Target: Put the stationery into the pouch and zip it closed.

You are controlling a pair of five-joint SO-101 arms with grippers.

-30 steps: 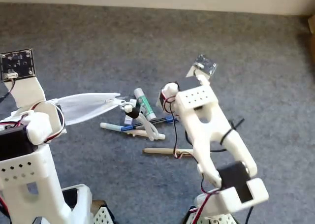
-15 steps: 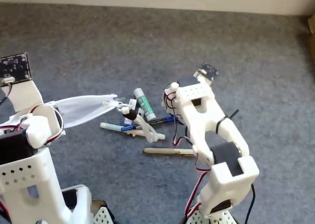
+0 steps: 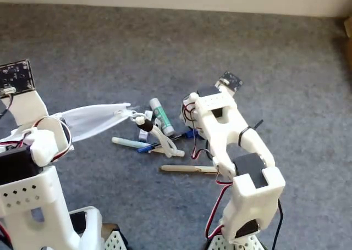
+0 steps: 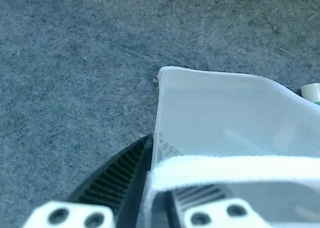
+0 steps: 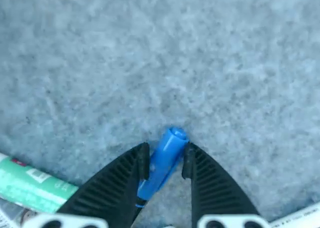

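A white mesh pouch [image 3: 93, 121] hangs out over the carpet from my left gripper [image 4: 155, 155], which is shut on its zip edge [image 4: 225, 169]; the pouch [image 4: 225, 118] is lifted at that end. Right of the pouch's tip lies a small heap of stationery: a green glue stick [image 3: 161, 116], a blue pen [image 3: 165, 143], a light blue pen [image 3: 126, 143], a beige stick [image 3: 187, 168]. My right gripper [image 5: 165, 150] is down on the carpet at the heap's right side, part open around the blue pen [image 5: 166, 160] near its cap end. The glue stick [image 5: 35, 188] lies just beside it.
Grey carpet [image 3: 110, 52] spreads open behind the heap and to the right. A white curved piece [image 3: 165, 143] lies across the pens. The right arm's body [image 3: 231, 134] hangs over the heap's right part. Both arm bases stand at the near edge.
The right arm has folded and dropped onto the heap, its gripper coming down around the blue pen, which shifted slightly. The left arm and pouch have hardly moved.
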